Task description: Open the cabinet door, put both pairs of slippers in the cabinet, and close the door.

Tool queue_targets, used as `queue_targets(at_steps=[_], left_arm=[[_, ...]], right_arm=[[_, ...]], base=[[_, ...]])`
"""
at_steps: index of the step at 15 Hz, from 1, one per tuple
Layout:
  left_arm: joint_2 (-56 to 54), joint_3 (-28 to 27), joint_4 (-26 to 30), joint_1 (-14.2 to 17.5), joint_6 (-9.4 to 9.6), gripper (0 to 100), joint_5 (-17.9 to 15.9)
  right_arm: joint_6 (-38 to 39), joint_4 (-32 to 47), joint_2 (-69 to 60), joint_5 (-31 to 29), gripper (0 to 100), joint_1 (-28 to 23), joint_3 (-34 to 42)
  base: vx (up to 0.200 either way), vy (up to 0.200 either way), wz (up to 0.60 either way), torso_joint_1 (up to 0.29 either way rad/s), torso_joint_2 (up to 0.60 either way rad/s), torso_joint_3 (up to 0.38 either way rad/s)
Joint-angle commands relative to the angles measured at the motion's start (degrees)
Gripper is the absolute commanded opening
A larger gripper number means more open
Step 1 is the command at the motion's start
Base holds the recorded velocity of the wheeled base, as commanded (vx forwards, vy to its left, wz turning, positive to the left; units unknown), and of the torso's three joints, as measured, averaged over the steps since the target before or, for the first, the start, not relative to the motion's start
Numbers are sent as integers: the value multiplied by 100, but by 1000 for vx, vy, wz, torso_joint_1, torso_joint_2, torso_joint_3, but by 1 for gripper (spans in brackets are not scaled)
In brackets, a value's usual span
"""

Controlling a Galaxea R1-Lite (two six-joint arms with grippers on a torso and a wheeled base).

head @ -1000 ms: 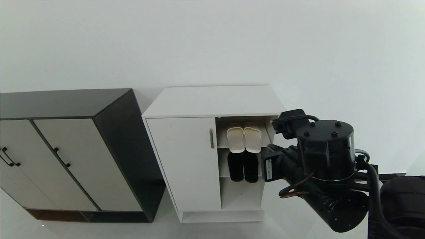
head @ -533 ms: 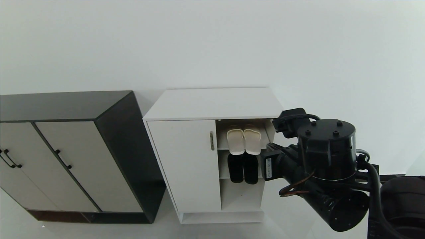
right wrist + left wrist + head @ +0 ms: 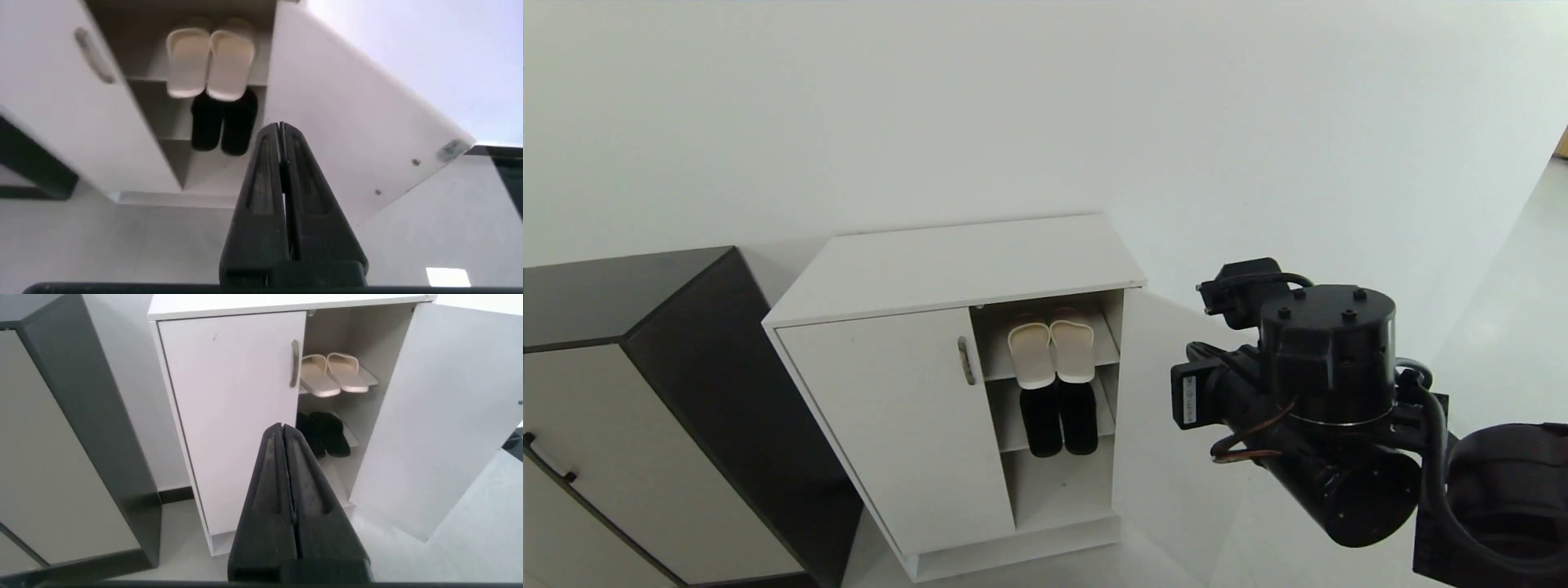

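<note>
White slippers (image 3: 1052,353) lie on the top shelf of the cabinet (image 3: 956,265); black slippers (image 3: 1059,416) on the shelf directly below. Its right door (image 3: 445,416) stands open. Left hand (image 3: 282,427) and right hand (image 3: 282,127), both fully closed and empty, face the cabinet front.

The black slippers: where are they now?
In the head view the black slippers lie in the open right half of the white cabinet, on its second shelf, directly below the cream slippers.

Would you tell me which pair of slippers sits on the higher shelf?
The cream pair, on the top shelf of the white cabinet; the black pair lies on the shelf directly below it.
</note>
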Motion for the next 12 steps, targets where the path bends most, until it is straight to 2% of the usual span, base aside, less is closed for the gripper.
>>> queue_targets(at_steps=[1, 4, 6, 10, 12], left_arm=[[6, 0, -4, 2, 0, 0, -1], [-2, 0, -4, -7, 9, 0, 7], [6, 0, -4, -7, 9, 0, -1], [6, 0, -4, 2, 26, 0, -10], [6, 0, -4, -7, 26, 0, -10]], right_arm=[[-84, -25, 100, -53, 0, -279, -53], [-67, 98, 162, -44, 0, -762, -431], [-14, 555, 320, -9, 0, -1193, -870], [188, 687, 751, 307, 0, -1782, -1468], [188, 651, 900, 316, 0, -1887, -1520]], base=[[0, 0, 0, 0, 0, 0], [0, 0, 0, 0, 0, 0], [0, 0, 0, 0, 0, 0], [0, 0, 0, 0, 0, 0], [-200, 0, 0, 5, 0, 5]])
